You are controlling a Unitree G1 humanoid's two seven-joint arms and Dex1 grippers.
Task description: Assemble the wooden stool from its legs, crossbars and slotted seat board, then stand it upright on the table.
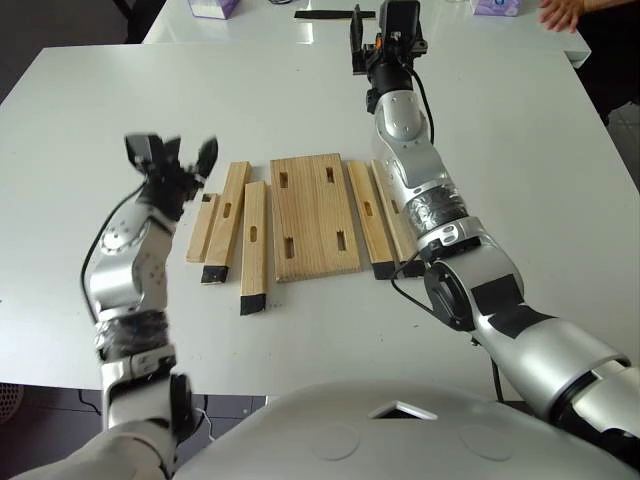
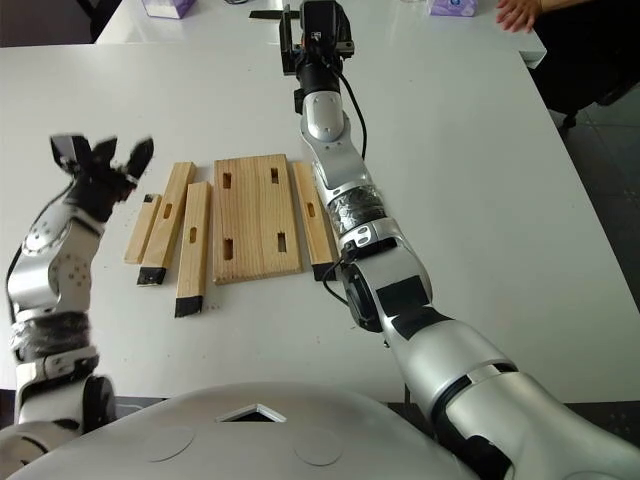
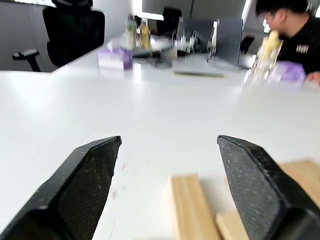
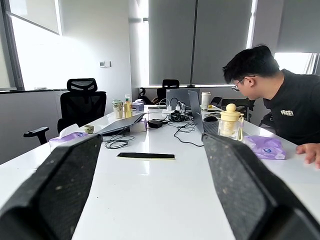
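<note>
Fingers (image 1: 207,155) of the left gripper (image 1: 178,152) are spread wide with nothing between them, hovering above the table (image 1: 90,90) just off the left end of the row of parts. The right gripper (image 4: 152,145) is likewise wide open and empty, but it is stretched out to the far edge of the table, well beyond the wood. All the parts lie flat and unjoined. The slotted seat board (image 1: 315,215) is in the middle. On its left are a short crossbar (image 1: 205,228) and two legs (image 1: 228,220) (image 1: 255,248). On its right is another leg (image 1: 367,215), with a further piece (image 1: 397,212) partly under the right forearm. Every piece has its long axis running away from the robot, the legs' black-capped ends toward it. The short crossbar is closest to the left fingers, lying just below and slightly inward of them, so the left arm looks the natural one to start; it would need to drop and close across the piece's narrow width, while the right would first have to draw back over the board
</note>
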